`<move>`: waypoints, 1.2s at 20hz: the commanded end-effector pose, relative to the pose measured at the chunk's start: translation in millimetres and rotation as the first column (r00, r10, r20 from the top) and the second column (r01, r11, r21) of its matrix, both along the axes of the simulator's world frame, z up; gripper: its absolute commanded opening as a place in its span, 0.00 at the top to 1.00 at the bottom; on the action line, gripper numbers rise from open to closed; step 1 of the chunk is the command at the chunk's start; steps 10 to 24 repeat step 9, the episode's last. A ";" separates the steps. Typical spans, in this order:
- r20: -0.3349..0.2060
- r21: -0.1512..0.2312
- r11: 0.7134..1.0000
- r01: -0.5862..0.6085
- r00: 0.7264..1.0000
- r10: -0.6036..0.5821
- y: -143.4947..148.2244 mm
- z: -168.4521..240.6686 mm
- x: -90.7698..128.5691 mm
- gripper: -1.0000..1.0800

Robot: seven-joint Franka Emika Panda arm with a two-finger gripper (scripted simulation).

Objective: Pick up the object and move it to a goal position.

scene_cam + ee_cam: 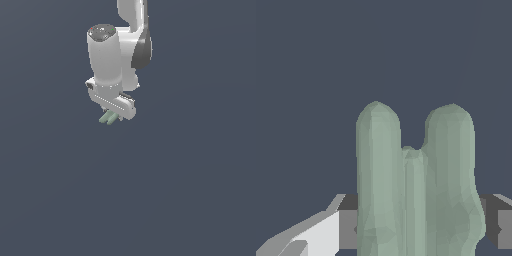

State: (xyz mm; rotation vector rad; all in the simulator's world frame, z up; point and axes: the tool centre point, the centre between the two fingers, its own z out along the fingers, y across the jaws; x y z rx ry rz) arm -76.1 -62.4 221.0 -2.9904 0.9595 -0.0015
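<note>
From the exterior view we look from some way off at the arm (120,50) and gripper (111,116). Our wrist view sits right behind the green piece (415,190), which both views share.

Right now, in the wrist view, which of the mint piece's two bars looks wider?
The bar on that picture's right side looks wider than its twin; a shorter nub sits between them. The claw grips the piece.

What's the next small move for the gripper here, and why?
Probably keep the grip and start carrying toward the goal. The tiny pale mint-green two-bar piece sticks out below the white gripper, and the wrist view shows it filling the space between the grey fingers, so it looks grasped. No goal marker shows in either view, so I can't tell the direction.
</note>
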 end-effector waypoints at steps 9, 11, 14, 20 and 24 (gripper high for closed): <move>-0.001 -0.001 1.000 -0.001 1.000 0.001 -4.7 13.8 -1.4 1.00; -0.001 -0.001 1.000 -0.001 1.000 0.001 -4.7 13.8 -1.4 1.00; -0.001 -0.001 1.000 -0.001 1.000 0.001 -4.7 13.8 -1.4 1.00; -0.001 -0.001 1.000 -0.001 1.000 0.001 -4.7 13.8 -1.4 1.00; -0.001 -0.001 1.000 -0.001 1.000 0.001 -4.7 13.8 -1.4 1.00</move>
